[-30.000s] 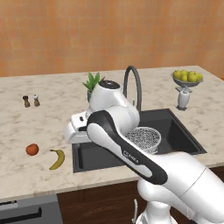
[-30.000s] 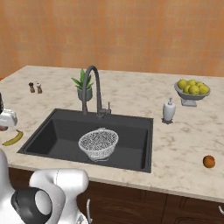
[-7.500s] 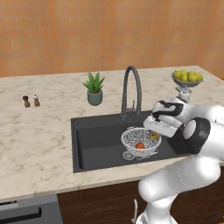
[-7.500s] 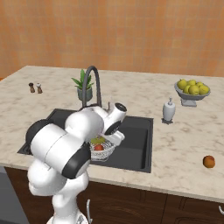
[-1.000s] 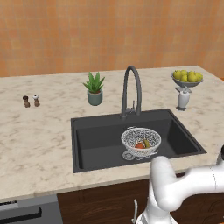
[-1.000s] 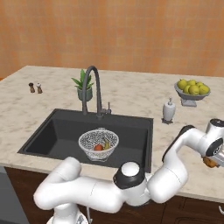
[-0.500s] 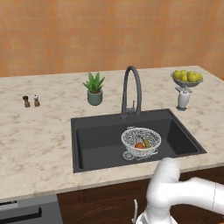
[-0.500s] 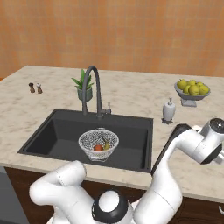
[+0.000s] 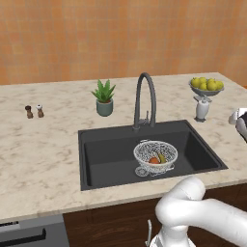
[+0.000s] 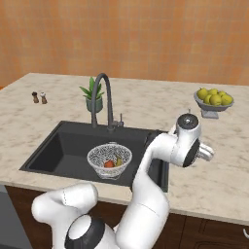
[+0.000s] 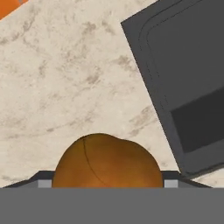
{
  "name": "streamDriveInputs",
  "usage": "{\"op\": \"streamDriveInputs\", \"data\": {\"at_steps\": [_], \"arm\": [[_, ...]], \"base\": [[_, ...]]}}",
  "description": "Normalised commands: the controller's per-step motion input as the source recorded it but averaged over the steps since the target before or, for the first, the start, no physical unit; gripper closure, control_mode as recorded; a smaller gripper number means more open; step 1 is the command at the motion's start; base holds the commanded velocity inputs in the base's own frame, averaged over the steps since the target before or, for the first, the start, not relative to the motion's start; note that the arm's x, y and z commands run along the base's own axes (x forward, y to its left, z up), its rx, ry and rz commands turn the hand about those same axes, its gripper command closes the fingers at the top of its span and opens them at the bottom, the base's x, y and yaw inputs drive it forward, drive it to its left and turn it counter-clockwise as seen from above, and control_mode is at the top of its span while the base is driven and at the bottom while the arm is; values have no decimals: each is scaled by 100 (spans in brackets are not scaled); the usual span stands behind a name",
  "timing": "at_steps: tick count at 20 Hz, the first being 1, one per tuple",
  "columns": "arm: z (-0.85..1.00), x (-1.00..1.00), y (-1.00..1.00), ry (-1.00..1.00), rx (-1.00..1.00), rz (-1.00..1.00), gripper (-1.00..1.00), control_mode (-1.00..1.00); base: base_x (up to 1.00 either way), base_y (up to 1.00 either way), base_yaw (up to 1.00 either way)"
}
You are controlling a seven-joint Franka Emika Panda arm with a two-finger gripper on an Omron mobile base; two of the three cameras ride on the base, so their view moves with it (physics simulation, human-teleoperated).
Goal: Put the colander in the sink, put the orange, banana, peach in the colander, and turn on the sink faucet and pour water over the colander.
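The peach (image 11: 107,161) is being held above the marble counter (image 11: 65,78) to the right of the sink (image 9: 111,154), right under the hand and between its fingers in the hand view. It is showing as a rounded, brownish-orange fruit with a thin dark seam curving across its skin. Judging by that look, it is likely light, round enough to roll, and soft enough to bruise, so the fingers would best be holding it gently across its widest middle, on either side of the seam, rather than near the top where it could be squeezed out. The gripper (image 10: 206,153) is hanging over the counter right of the basin with its jaws closed on the peach. In the near half of the sink the wire-mesh colander (image 9: 155,155) is resting upright, already holding an orange-red fruit (image 10: 109,164) and the yellow banana (image 10: 118,162). The gooseneck faucet (image 9: 144,99) is standing at the far rim with no stream running, so the peach and the water seem to be what is left.
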Motion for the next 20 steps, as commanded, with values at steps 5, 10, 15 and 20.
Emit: {"op": "streamDriveInputs", "data": {"at_steps": [5, 10, 15, 20], "arm": [[37, 28, 100, 21, -5, 20, 100, -100], [0, 8, 100, 1, 0, 26, 100, -100], [-12, 0, 100, 0, -3, 19, 100, -100], [-31, 8, 84, 0, 0, 26, 100, -100]], "base": [[0, 0, 0], [0, 0, 0], [0, 0, 0], [0, 0, 0]]}}
